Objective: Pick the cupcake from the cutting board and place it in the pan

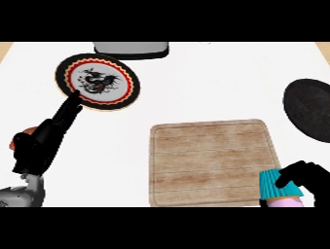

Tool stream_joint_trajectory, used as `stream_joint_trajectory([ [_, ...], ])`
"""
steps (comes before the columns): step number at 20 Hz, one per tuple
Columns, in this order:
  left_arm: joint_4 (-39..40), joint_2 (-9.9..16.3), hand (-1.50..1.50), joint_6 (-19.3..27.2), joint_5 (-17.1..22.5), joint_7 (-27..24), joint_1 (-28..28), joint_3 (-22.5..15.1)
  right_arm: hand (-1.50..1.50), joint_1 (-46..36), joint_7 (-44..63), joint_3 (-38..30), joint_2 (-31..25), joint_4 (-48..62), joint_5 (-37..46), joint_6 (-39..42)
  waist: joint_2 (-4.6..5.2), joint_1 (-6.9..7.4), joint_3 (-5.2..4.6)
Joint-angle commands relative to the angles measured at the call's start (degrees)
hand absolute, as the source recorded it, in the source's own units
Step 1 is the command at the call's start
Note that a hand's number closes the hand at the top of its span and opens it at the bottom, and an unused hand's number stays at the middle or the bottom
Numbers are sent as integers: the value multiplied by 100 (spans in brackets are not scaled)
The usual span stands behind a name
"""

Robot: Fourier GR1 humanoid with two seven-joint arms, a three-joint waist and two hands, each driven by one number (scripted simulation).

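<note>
On board (210,160) — one cupcake (275,185), gripped.

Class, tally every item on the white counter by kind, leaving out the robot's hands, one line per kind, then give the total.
Plate: 1
Pan: 1
Cutting board: 1
Cupcake: 1
Grey object at the far edge: 1
Orange object, partly hidden behind the left hand: 1
Total: 6
</note>
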Motion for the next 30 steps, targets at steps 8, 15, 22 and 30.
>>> stream_joint_trajectory([
  [8,-261,-37,0,-189,85,422,-206,52,150,-559,-1750,-2238,23,1814,-2618,-793,32,146,0],
  [15,42,-184,0,-161,-161,109,-262,-37,150,-1298,-3310,-2895,189,4373,-2425,-1570,49,168,1],
  [22,605,-118,0,-357,-64,-296,-404,286,150,-2762,-4701,-3600,-25,6798,-2936,-1468,53,181,-3],
  [30,273,-420,0,-192,-328,115,-457,14,150,-4030,-6573,-4197,-217,9703,-3072,-1723,73,237,5],
])
